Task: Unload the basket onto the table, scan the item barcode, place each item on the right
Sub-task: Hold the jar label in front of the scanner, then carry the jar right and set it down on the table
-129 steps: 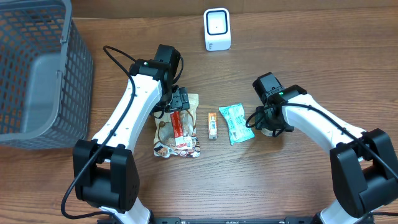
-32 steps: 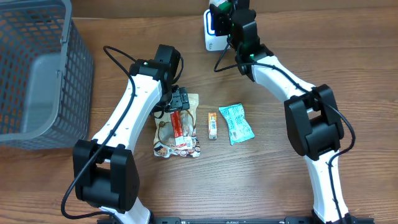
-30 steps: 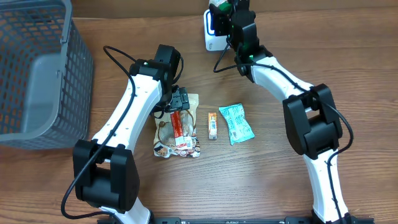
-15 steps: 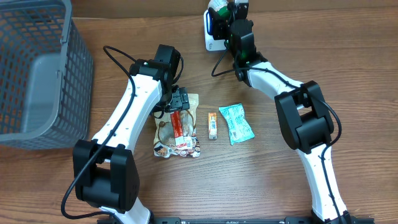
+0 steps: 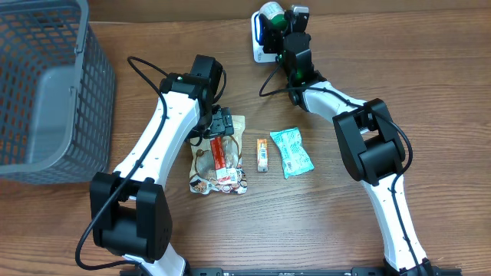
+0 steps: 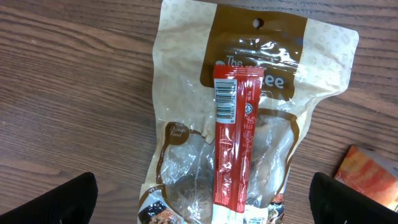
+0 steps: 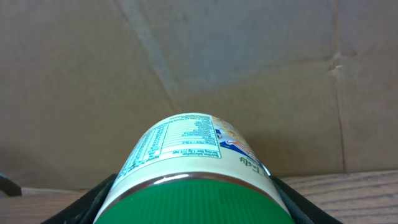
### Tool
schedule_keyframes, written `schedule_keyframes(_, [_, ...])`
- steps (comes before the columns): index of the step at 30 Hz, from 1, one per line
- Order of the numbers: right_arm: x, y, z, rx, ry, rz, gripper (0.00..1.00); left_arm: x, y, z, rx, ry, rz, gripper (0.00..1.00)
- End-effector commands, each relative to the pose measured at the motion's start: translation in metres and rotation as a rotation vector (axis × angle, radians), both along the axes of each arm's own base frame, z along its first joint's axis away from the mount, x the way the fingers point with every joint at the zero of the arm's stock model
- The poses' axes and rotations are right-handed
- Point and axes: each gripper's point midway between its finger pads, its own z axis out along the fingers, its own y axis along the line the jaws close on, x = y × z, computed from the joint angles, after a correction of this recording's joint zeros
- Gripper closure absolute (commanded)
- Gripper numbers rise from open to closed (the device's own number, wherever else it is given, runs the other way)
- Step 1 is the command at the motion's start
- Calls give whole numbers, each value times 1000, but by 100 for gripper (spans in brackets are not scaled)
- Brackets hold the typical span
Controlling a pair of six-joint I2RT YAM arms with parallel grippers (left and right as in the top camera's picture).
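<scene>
Site, as I see it from my console: a mock shop checkout on a lab test bench.

- Table [image 5: 430, 92]: wood-grain top, with two white robot arms at its near edge, the left arm [image 5: 165, 130] and the right arm [image 5: 337, 103].
- Basket [image 5: 46, 92]: grey wire shopping type, far left.
- Scanner [image 5: 261, 49]: small white counter unit at the far edge.
- Goods: retail packs. Brown snack bag [image 5: 201, 165], red stick [image 6: 233, 143] with a printed barcode lying on it, orange bar [image 5: 262, 154], teal packet [image 5: 292, 152], green-capped can [image 7: 193, 168] with a nutrition label.
- Backdrop: plain cardboard [image 7: 249, 62] behind the table. I read that as a rigged-up test setting.
</scene>
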Motion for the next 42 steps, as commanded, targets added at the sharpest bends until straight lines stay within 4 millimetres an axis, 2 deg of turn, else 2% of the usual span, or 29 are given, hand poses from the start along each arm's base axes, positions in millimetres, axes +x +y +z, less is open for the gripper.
schedule_keyframes(1, [6,-7,28,41,-69,-23,96,3,1,7,2,-25,15,0])
schedule_keyframes(7, [5,-7,49,85,-147,-22,96,3,1,7,2,-25,15,0])
schedule_keyframes(17, [7,-7,23,106,-81,-27,96,3,1,7,2,-25,15,0])
schedule_keyframes(20, [6,-6,22,106,-80,-22,96,3,1,7,2,-25,15,0])
schedule_keyframes(21, [6,-6,27,112,-95,-18,96,3,1,7,2,-25,15,0])
schedule_keyframes(24, [2,-7,65,152,-202,-11,96,3,1,7,2,-25,15,0])
schedule_keyframes(28, [-9,-11,139,186,-299,-7,97,3,1,7,2,-25,15,0])
schedule_keyframes(30, [-16,-12,169,180,-286,6,97,3,1,7,2,-25,15,0])
schedule_keyframes(33, [-28,-17,202,152,-223,4,96,3,1,7,2,-25,15,0])
schedule_keyframes(35, [-41,-29,223,117,-145,-7,97,3,1,7,2,-25,15,0])
schedule_keyframes(39, [-73,-61,243,47,19,-40,96,3,1,7,2,-25,15,0])
schedule_keyframes(42, [-104,-96,238,-19,185,-80,96,3,1,7,2,-25,15,0])
